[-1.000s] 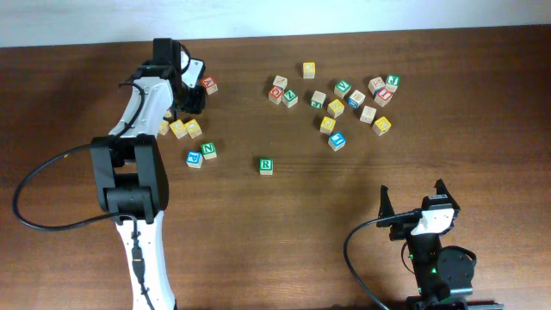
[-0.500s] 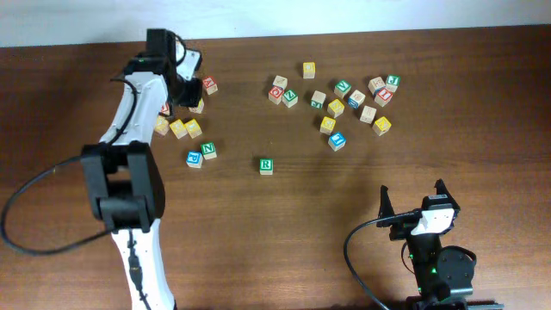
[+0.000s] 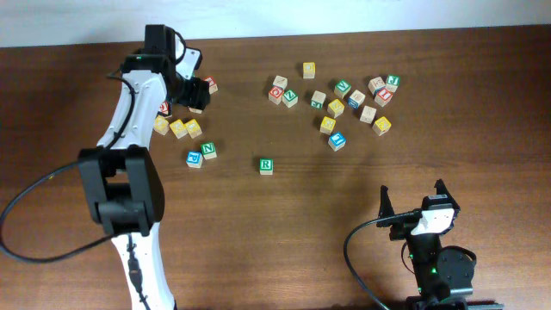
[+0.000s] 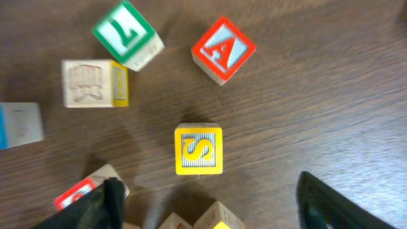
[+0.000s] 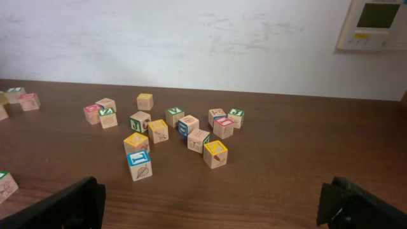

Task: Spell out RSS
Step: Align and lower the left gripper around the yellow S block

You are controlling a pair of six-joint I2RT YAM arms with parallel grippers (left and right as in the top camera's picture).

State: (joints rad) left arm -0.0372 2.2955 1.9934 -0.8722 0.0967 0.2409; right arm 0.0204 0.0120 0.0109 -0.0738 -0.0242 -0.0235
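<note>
Table (image 3: 284, 241): dark brown wood, fine streaked grain. "S" cube (image 4: 199, 149): pale wood sides, yellow-framed face, blue-striped panel, yellow letter. "A" cube (image 4: 223, 49): red frame, pale striped panel, red letter. Cube beside it (image 4: 124, 33): green frame, pale panel. "R" cube (image 3: 267, 165): green-and-white face. Left claw (image 4: 208, 187): black. Left arm (image 3: 129, 112): white shell, black joints. Wall (image 5: 191, 38): off-white, faintly smudged.

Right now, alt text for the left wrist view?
A yellow-faced wooden cube marked S lies on the brown table, centred just ahead of the open left hand. Beyond it sit a red-faced A cube and a green-faced cube.
</note>
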